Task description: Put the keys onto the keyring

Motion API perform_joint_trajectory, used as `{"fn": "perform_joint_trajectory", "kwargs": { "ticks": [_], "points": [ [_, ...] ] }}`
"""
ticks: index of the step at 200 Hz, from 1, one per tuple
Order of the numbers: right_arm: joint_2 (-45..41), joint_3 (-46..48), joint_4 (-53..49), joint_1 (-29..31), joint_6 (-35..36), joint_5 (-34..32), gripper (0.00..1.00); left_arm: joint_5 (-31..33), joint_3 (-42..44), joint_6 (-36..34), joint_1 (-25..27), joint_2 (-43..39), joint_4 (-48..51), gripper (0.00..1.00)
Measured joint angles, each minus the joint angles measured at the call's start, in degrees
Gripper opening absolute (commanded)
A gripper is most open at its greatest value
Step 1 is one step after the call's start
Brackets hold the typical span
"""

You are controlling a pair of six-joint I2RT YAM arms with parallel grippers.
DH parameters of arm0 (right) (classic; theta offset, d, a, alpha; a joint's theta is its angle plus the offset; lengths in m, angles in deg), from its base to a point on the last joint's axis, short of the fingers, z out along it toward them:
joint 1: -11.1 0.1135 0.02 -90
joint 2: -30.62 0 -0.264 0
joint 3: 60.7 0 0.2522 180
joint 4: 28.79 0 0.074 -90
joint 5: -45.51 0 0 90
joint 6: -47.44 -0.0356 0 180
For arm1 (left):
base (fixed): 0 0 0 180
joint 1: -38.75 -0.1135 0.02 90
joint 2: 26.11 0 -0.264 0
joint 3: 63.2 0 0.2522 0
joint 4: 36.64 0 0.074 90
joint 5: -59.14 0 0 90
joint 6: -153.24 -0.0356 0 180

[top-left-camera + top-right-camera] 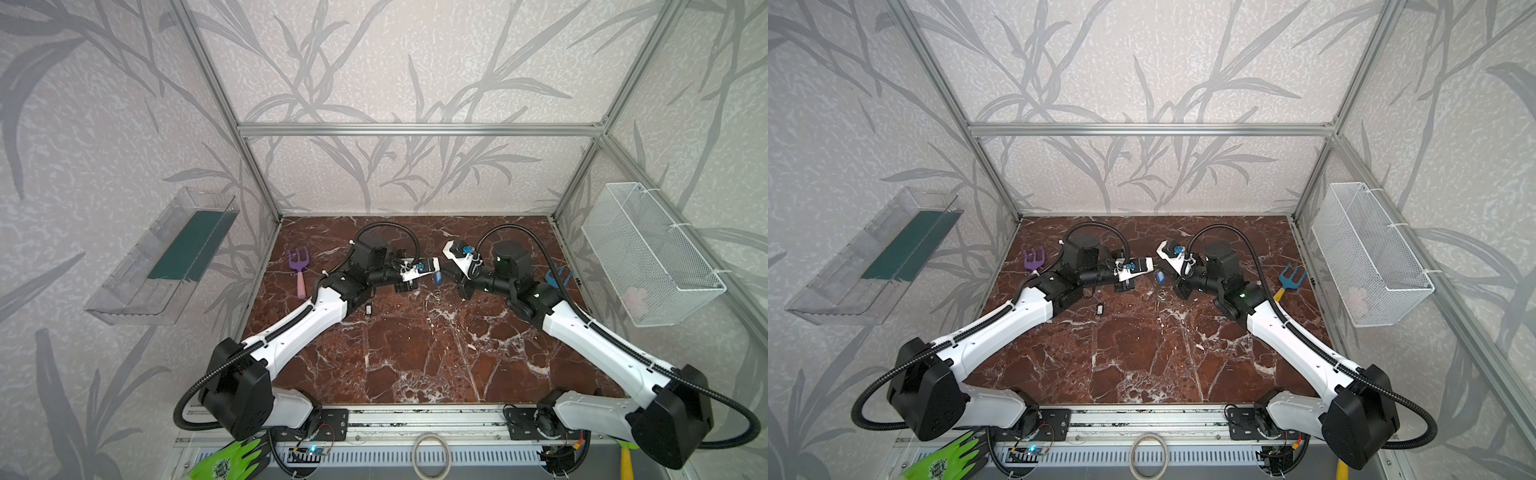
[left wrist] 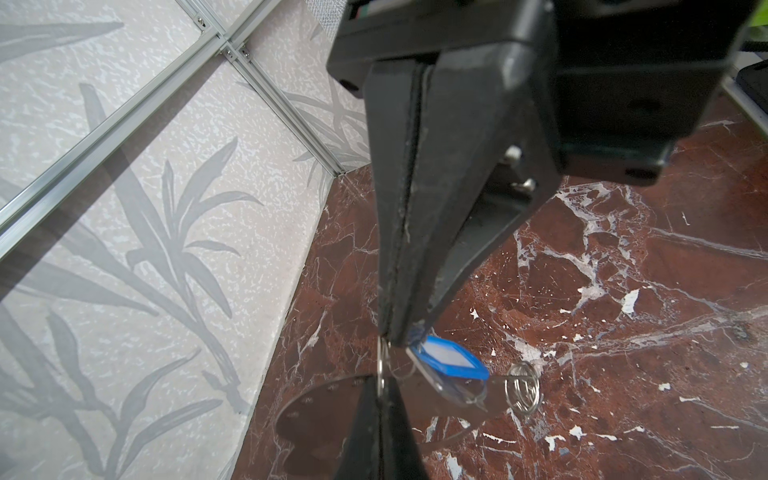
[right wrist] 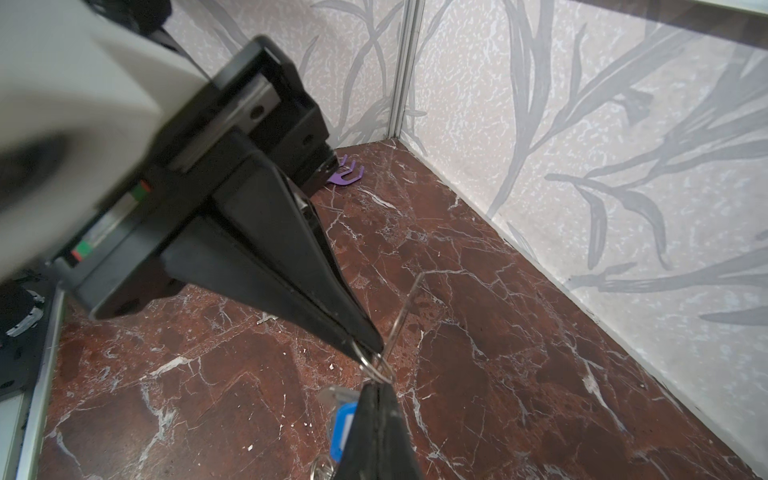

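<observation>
The left arm [image 1: 299, 328] and the right arm [image 1: 590, 332] share one build: glossy white link shells between black joint blocks, with bulky rounded black housings [image 1: 237, 399] at the lower joints. A ribbed black cable conduit [image 1: 178, 415] loops outside each arm and runs along its white shell. Small green lights [image 1: 498, 260] glow on the right arm's black joints. Each wrist bears a white camera mount [image 1: 419, 266]. The left gripper [image 3: 371, 347] and the right gripper [image 2: 390, 334] are matte black — long wedge fingers tapering to thin tips — with silver screws [image 2: 514, 153] on the side and red and green stripes [image 3: 139, 192] along the rail.
</observation>
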Motion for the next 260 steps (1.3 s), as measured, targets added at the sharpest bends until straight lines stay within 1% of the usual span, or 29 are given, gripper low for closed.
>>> {"fn": "perform_joint_trajectory", "kwargs": {
  "ticks": [45,102,214,260],
  "points": [
    [-1.44,2.23,1.73,0.31,0.04,-1.38,0.00,0.61,-1.11,0.00,0.76,0.00,2.43,0.00],
    [-3.39,4.90,5.27,0.74,0.48,-2.62,0.00,2.99,-2.75,0.48,1.75,0.13,4.76,0.00],
    [-3.76,5.64,8.57,1.01,0.90,-2.45,0.00,5.75,-3.98,2.62,2.21,0.70,7.02,0.00],
    [-3.76,5.64,8.48,1.27,0.92,-3.63,0.00,6.10,-3.98,2.43,2.45,0.70,7.50,0.00]
  ]
}}
